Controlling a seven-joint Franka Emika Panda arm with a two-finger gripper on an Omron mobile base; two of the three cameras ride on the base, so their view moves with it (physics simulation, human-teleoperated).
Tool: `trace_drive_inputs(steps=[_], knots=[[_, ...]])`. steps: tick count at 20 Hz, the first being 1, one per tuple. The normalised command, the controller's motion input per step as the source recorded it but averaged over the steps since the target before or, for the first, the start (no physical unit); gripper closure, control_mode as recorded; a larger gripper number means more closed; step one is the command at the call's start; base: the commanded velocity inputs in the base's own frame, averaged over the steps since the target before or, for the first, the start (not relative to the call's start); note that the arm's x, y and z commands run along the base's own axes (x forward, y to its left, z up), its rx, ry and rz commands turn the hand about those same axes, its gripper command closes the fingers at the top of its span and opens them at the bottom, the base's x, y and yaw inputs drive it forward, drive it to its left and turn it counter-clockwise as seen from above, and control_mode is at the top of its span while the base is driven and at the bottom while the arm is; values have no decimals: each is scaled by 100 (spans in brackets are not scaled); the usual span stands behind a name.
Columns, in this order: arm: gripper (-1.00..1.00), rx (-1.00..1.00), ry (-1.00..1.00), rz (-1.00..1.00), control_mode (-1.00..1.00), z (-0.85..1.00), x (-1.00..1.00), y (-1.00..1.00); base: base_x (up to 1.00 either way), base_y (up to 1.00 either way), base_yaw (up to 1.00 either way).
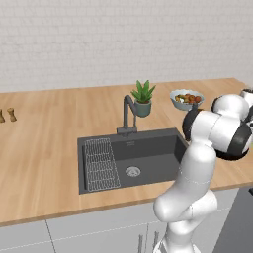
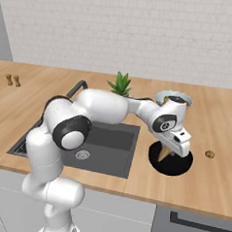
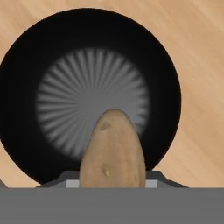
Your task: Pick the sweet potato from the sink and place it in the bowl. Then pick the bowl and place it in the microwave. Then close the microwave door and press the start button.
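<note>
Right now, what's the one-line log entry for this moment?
phase: place | gripper: shut on sweet potato | position: above bowl | sink: no potato

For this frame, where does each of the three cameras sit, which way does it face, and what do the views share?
Left base view: behind the arm's left, looking down over the sink; arm rises lower right.
Right base view: behind its right, same counter; arm reaches to the gripper over the bowl.
Hand view: on the hand, looking down into the bowl, sweet potato in front.
Shared: the counter.
</note>
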Motion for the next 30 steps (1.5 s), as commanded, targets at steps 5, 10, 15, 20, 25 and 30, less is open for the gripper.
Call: trace_drive_inputs(steps=[5, 10, 15, 20, 25, 30], knots=[[100, 1, 5, 0, -100, -36, 16, -3, 0, 0, 0], [100, 0, 6, 0, -100, -35, 7, -2, 0, 0, 0], [100, 0, 10, 0, -100, -24, 24, 0, 0, 0, 0], [100, 0, 11, 0, -100, -23, 31, 0, 0, 0, 0], [-100, 0, 2, 0, -100, -28, 8, 0, 0, 0, 0], [-100, 0, -3, 0, -100, -28, 0, 0, 0, 0, 0]])
